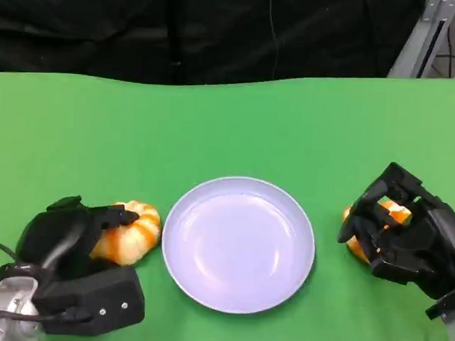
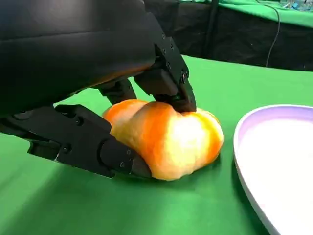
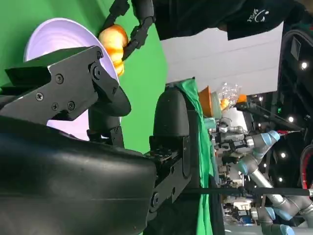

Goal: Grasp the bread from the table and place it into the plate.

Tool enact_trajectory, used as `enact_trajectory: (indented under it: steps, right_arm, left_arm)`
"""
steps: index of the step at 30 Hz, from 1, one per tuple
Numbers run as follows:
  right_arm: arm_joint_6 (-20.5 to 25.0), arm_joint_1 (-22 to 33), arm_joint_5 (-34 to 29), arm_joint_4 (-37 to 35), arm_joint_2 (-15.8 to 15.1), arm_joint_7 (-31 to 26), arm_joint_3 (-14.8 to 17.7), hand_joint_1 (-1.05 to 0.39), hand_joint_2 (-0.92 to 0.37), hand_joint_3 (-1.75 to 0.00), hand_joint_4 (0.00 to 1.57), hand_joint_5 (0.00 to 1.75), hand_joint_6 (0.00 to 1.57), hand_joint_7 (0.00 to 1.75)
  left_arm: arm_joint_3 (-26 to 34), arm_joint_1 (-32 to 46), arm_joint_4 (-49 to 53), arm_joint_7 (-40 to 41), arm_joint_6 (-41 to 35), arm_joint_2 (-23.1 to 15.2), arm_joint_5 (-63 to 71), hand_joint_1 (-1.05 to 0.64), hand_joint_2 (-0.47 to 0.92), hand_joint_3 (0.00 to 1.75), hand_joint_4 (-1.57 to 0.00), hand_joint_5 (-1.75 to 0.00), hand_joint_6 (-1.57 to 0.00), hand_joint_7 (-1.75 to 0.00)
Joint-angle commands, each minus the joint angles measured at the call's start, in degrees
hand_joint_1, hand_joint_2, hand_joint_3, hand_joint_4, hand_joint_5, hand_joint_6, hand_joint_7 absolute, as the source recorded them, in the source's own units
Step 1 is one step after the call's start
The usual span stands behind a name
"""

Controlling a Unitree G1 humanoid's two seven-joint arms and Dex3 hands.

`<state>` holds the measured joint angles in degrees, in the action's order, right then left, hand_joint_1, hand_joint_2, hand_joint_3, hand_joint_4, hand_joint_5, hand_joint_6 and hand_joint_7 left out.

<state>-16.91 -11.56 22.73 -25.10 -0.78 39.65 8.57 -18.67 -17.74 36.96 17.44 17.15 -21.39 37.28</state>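
A lavender plate (image 1: 238,246) lies at the middle of the green table. Left of it is an orange-and-white bread (image 1: 130,231), resting on the cloth. My left hand (image 1: 61,236) grips it, with one finger pressed on its top and another against its side, plainly seen in the left wrist view on the bread (image 2: 166,139). Right of the plate lies a second orange bread (image 1: 396,213), mostly covered by my right hand (image 1: 408,237), whose fingers have no bread between them. The right wrist view looks past my right hand (image 3: 73,161) to the plate (image 3: 54,34) and the far bread (image 3: 113,41).
The plate's rim (image 2: 244,147) is close beside the left bread. A dark curtain hangs behind the table's far edge (image 1: 231,79), and a metal stand (image 1: 423,39) rises at the back right. Green cloth stretches beyond the plate.
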Motion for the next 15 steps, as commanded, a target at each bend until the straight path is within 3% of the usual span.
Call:
enact_trajectory:
  steps: [1,8,12,15]
  right_arm:
    - [-0.92,-0.13,0.36,-0.01,-0.57,-0.11,0.5,0.13,-0.68,-1.1,0.44,1.75,0.36,1.6]
    - [-0.96,-0.14,0.37,-0.06,-0.58,-0.1,0.49,0.13,-0.68,-1.1,0.44,1.75,0.36,1.61]
    - [0.06,-0.05,0.67,0.67,-0.65,-0.25,0.4,0.14,-0.69,-1.11,0.44,1.75,0.35,1.61]
    - [0.38,0.01,0.76,0.82,-0.67,-0.28,0.4,0.14,-0.7,-1.11,0.44,1.75,0.35,1.61]
  left_arm:
    - [-0.29,0.62,1.27,-0.41,-0.06,-0.2,-0.41,-0.05,0.92,0.14,-0.46,-1.46,-0.8,-0.83]
    - [-0.3,0.62,1.27,-0.41,-0.06,-0.2,-0.42,-0.05,0.92,0.14,-0.46,-1.46,-0.78,-0.85]
    - [-0.34,0.69,1.03,0.76,-0.22,0.3,-0.15,-0.07,0.92,0.09,-0.44,-1.53,-0.66,-1.09]
    - [-0.24,0.72,1.33,1.48,0.25,0.46,-0.3,-0.07,0.92,0.09,-0.43,-1.53,-0.64,-1.12]
